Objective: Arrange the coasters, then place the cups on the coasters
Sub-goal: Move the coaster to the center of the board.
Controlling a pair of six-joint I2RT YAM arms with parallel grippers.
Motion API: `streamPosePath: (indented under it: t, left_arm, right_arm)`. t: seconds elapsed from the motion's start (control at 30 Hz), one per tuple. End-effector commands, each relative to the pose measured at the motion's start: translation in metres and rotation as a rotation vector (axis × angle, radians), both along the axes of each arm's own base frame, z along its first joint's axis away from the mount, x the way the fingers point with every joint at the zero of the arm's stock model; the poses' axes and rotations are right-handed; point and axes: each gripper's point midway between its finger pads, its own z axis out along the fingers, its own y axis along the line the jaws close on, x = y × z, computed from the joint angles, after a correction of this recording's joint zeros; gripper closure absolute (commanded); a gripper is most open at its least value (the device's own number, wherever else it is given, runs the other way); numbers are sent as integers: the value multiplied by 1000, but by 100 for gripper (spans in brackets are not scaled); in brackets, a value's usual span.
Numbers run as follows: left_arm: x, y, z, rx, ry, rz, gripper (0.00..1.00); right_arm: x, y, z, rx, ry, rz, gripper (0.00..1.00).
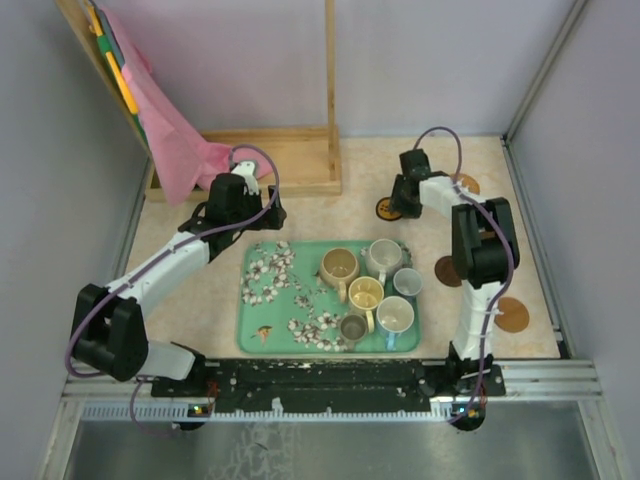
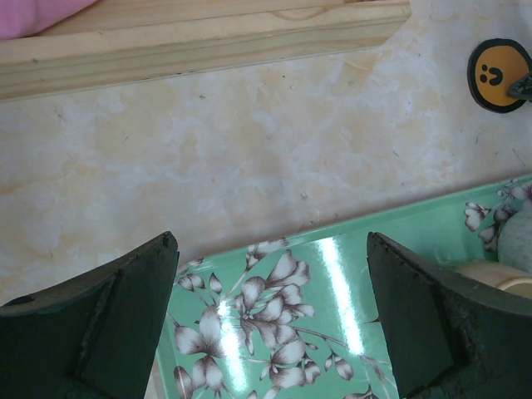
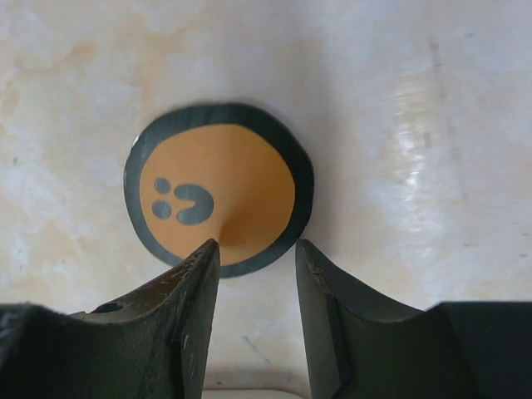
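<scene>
A green floral tray (image 1: pixel 262 310) holds several cups: tan (image 1: pixel 338 266), grey (image 1: pixel 383 255), pale blue (image 1: pixel 407 282), yellow (image 1: pixel 365 293), white (image 1: pixel 395 315) and a small dark one (image 1: pixel 353 327). An orange coaster (image 3: pixel 218 189) with a dark rim and a smiley lies flat on the table (image 1: pixel 388 208). My right gripper (image 3: pixel 256 249) stands partly open over its near edge, the left fingertip (image 3: pixel 206 249) touching the disc. Brown coasters lie at the far right (image 1: pixel 468 184), mid right (image 1: pixel 445 270) and near right (image 1: pixel 512 314). My left gripper (image 2: pixel 273 249) hangs wide open over the tray's far left corner (image 2: pixel 274 332).
A wooden frame (image 1: pixel 290 160) with a pink cloth (image 1: pixel 170 130) stands at the back left. Enclosure walls close in both sides, and a metal rail (image 1: pixel 330 380) runs along the near edge. The orange coaster (image 2: pixel 499 75) also shows in the left wrist view.
</scene>
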Motion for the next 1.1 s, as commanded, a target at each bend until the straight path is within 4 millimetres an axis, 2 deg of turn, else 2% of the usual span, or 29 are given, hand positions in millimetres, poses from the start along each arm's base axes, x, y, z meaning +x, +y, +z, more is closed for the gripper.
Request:
streamPosePath:
  t: [0.0, 0.23, 0.5, 0.6, 0.7, 0.83, 1.07]
  left_arm:
    - [-3, 3, 2, 3, -5, 12, 0]
    - [-4, 5, -1, 10, -1, 20, 0]
    - [-2, 3, -1, 6, 1, 15, 0]
    - [-1, 2, -2, 7, 5, 11, 0]
    - [0, 1, -2, 6, 8, 9, 0]
    - [0, 1, -1, 5, 7, 8, 0]
    - [0, 2, 2, 8, 4, 10, 0]
  right_arm:
    - [-15, 29, -13, -11, 71, 85, 58]
    - [-5, 33, 24, -9, -18, 141, 58]
    - [18, 4, 55, -147, -99, 63, 58]
    - [27, -11, 58, -179, -112, 17, 58]
    - [33, -23, 51, -198, -103, -24, 60]
    - [40, -27, 38, -208, -73, -36, 60]
    - [52, -29, 33, -233, -59, -47, 60]
